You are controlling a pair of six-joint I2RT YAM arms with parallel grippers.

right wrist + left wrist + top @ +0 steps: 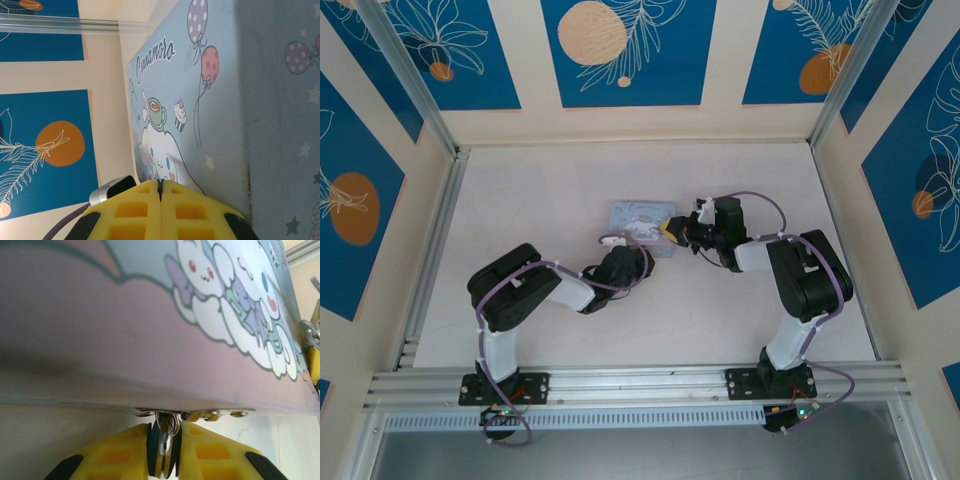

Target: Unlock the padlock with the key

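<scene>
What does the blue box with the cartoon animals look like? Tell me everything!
The box is pale blue and flat, and looks like painted metal. Its lid shows white long-eared animals on clouds, spotted balloons, stars, a cupcake and curly writing. It lies flat on the table between the two arms, lid seemingly shut. Small metal fittings line its near edge, where the left gripper pinches a shiny metal piece. The shut right gripper is at its right side; I cannot tell if it touches.
</scene>
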